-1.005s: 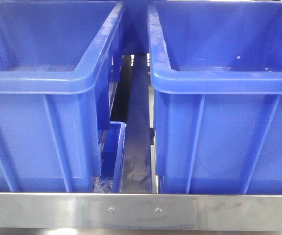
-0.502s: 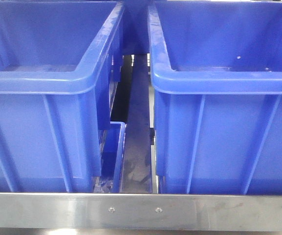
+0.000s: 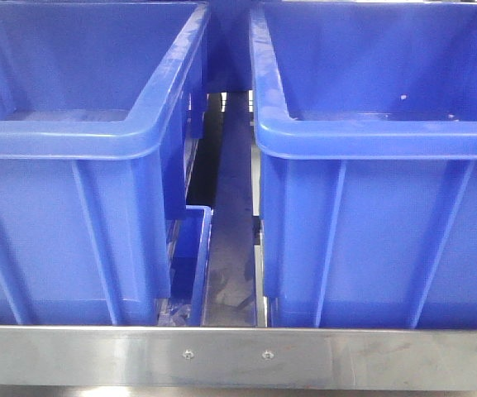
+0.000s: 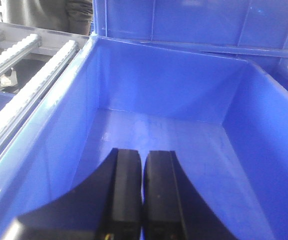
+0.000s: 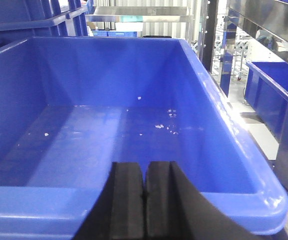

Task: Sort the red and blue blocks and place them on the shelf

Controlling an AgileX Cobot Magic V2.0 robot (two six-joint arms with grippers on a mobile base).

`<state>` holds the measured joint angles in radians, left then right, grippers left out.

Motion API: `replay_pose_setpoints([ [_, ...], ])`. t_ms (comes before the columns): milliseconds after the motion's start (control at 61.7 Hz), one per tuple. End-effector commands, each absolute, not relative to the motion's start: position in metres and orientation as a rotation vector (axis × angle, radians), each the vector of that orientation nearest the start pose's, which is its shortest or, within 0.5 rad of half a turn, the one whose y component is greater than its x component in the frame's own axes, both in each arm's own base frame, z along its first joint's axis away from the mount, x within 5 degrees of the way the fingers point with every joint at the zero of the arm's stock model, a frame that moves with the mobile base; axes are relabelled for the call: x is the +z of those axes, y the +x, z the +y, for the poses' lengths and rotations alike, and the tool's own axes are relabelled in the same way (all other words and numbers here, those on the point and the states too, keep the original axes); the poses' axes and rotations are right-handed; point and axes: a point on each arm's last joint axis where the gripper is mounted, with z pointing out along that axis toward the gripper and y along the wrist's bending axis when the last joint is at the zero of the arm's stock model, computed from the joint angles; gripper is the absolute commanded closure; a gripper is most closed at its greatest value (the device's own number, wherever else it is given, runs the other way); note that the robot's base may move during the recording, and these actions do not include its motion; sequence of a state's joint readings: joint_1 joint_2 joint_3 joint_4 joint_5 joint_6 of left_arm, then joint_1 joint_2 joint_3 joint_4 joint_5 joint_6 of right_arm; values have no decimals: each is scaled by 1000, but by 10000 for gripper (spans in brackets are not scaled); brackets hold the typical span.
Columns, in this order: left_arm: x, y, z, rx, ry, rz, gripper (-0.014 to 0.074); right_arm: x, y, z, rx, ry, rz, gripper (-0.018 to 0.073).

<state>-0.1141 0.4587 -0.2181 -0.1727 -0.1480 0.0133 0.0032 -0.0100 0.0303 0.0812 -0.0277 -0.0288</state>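
Both tools, left (image 4: 143,195) and right (image 5: 144,205), pressed together over blue bins (image 3: 370,141); shelf front rail (image 3: 230,356) lengthwise left-to-right.

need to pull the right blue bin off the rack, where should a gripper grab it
Probably the front rim of the right blue bin: it rolls outward into a thick lip overhanging the wall. Come from above at the front, one jaw inside, one outside. The wall below is too broad and flat to pinch. The right gripper is shut, so open it first.
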Motion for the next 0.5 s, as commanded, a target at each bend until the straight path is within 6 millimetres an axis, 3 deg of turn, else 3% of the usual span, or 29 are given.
replay_pose_setpoints([
  [0, 284, 106, -8, -196, -72, 1463, 475, 224, 52, -1, 30, 34, 1334, 512],
  [486, 284, 106, -8, -196, -72, 1463, 475, 224, 52, -1, 30, 34, 1334, 512],
])
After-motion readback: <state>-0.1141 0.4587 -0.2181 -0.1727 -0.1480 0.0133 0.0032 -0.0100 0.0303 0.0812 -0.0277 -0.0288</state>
